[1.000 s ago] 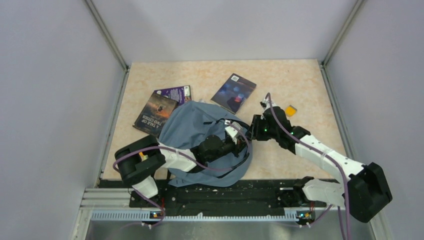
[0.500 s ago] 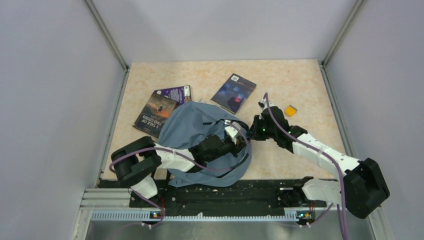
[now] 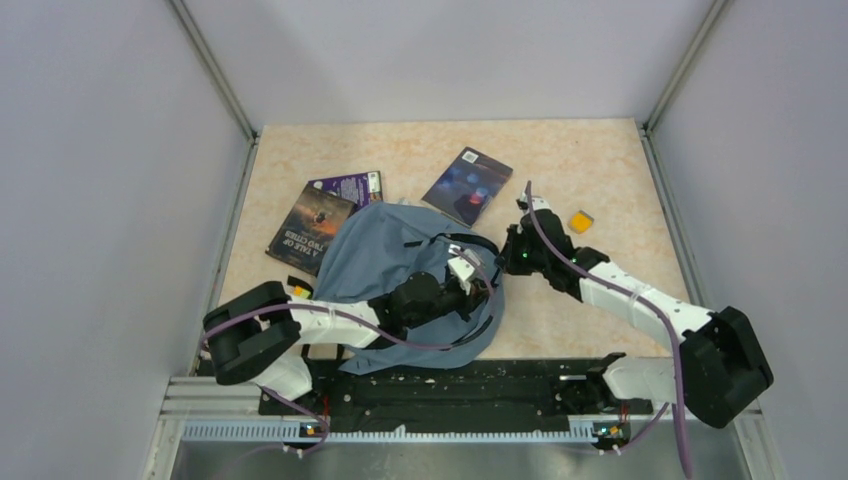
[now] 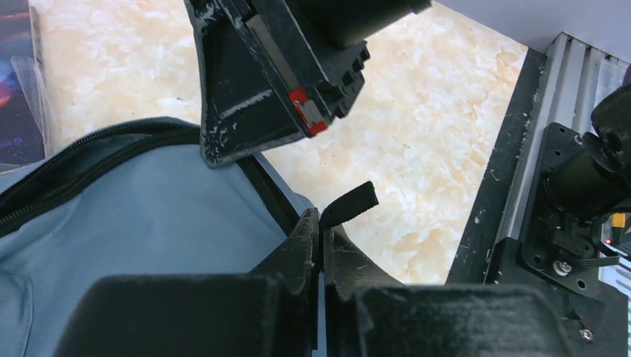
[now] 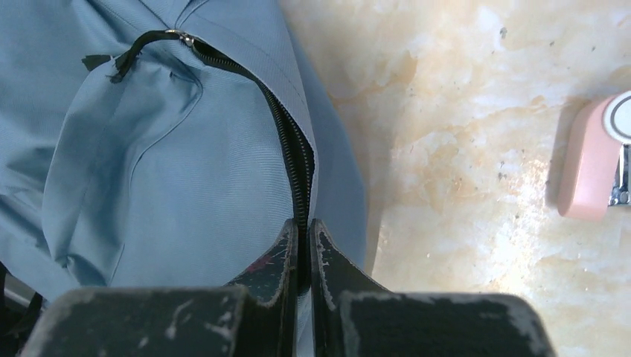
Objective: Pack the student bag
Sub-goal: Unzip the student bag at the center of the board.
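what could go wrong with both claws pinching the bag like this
1. The left claw pinches only the thin black tab; it could slip out if pulled.
2. The right claw is shut on the zipper of the student bag; tugging may snag the teeth or drag the bag over the books.

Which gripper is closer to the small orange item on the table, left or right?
Right. The right gripper, shut on the student bag, sits to the left of the small orange item. The left gripper holds the bag farther off, nearer the arm bases.
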Controlling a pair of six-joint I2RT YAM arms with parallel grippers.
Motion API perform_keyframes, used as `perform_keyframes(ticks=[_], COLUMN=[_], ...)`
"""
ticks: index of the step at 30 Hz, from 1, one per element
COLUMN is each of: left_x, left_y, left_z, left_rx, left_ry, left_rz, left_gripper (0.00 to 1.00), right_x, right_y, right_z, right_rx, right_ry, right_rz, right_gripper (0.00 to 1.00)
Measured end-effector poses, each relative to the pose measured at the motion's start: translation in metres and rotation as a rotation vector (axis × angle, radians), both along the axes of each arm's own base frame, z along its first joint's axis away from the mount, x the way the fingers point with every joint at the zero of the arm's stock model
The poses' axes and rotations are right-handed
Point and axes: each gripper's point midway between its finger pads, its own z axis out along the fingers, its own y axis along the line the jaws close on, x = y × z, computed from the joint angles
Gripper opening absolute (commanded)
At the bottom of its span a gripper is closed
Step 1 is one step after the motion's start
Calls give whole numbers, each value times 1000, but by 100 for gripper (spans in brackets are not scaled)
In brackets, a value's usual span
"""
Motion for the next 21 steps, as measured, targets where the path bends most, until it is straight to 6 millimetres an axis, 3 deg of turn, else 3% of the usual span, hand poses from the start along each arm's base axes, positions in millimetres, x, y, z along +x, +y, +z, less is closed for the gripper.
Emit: perform_keyframes(ticks=[21], left_x=[-28], left_y=[24], left_z=[6], left_rx=[5], left_ry=[73], left_rz=[0], left_gripper=[0], right_x=[32], right_y=[-5], right_z=[10], right_rx=[-100], right_ry=[-65], right_rz=[-27], right_gripper=[0])
